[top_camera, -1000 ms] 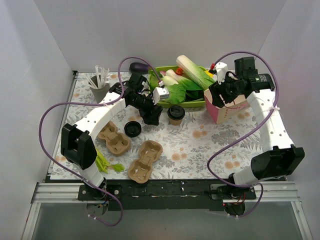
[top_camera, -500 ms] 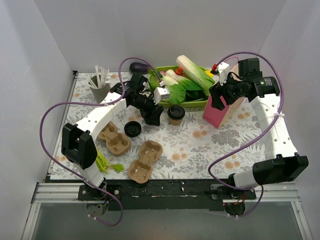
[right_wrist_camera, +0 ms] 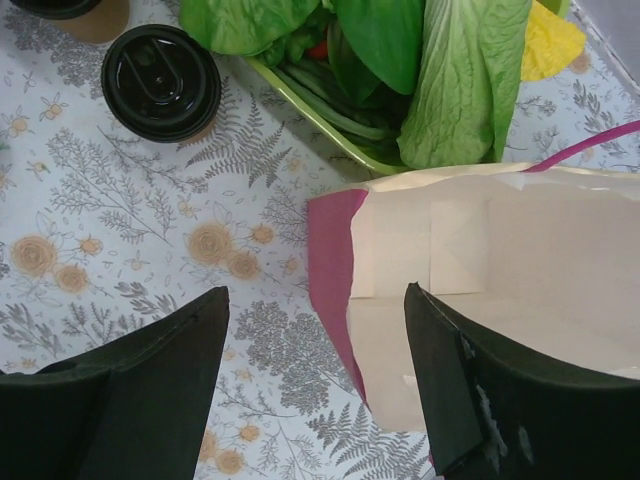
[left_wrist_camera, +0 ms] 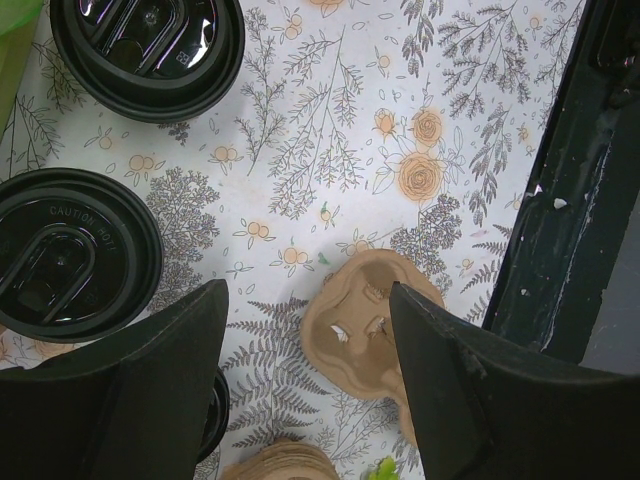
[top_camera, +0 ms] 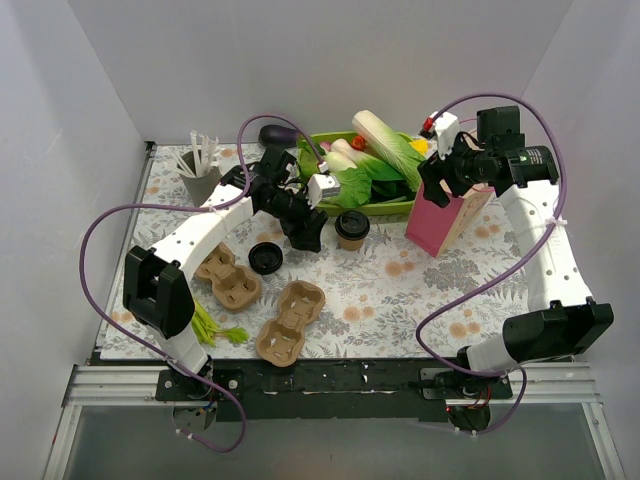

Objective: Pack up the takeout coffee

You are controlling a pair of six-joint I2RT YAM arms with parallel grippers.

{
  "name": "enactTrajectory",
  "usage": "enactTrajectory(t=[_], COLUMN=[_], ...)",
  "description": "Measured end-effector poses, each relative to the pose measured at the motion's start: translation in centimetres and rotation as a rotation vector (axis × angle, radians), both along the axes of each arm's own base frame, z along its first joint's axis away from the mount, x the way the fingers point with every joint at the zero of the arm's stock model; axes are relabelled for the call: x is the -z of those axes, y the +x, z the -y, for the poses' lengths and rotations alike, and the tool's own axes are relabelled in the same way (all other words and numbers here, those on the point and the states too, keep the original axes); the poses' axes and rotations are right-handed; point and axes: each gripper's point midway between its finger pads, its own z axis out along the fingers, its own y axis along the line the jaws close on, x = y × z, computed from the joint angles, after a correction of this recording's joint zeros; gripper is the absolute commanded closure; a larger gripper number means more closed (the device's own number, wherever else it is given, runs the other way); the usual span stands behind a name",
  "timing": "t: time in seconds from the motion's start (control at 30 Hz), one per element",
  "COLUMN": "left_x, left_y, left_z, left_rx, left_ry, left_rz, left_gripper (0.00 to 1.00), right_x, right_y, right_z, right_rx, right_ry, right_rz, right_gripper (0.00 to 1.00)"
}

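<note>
The left end effector [left_wrist_camera: 307, 290] is poised, released, beside the black-lidded tan paper cup [top_camera: 351, 229] on the bench [top_camera: 400, 290] — centring over the cup is advised before closing. The right end effector [right_wrist_camera: 316, 295] is released above the pink paper bag [right_wrist_camera: 328, 245].

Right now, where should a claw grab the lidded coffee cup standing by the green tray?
Probably the tan paper wall of the coffee cup, just under its black lid, squeezed lightly across its round sides. It stands upright, so come from the near side: the green tray crowds it behind and the left claw sits beside it.
</note>
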Motion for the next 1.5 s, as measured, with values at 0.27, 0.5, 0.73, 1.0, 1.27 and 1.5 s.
enactTrajectory(t=[0.27,0.5,0.73,1.0,1.27,1.5], left_x=[0.1,0.1,0.1,0.3,1.1,1.9], left_y=[0.2,0.3,0.3,0.1,-0.1,-0.3], left_z=[0.1,0.1,0.1,0.3,0.1,-0.4], left_rx=[0.003,0.006,0.009,0.018,0.020,0.010], left_ry=[0.004,0.003,0.003,0.007,0.028,0.057], left_rz=[-0.004,0.000,0.002,-0.001,-0.028,-0.039], left_gripper=[0.35,0.35,0.35,0.35,0.35,0.34], right_x=[2.2,3.2,1.8,1.4,0.4,-5.0], right_y=[0.5,-0.5,-2.7,-6.1,-8.0,-4.1], right_z=[1.7,2.4,0.9,-2.6,-6.4,-6.5], right_rx=[0.012,0.022,0.022,-0.002,-0.117,-0.215], right_ry=[-0.112,-0.145,-0.043,0.176,0.306,0.283], right_rz=[-0.005,-0.064,-0.153,-0.332,-0.433,-0.164], right_gripper=[0.41,0.99,0.99,0.99,0.46,0.45])
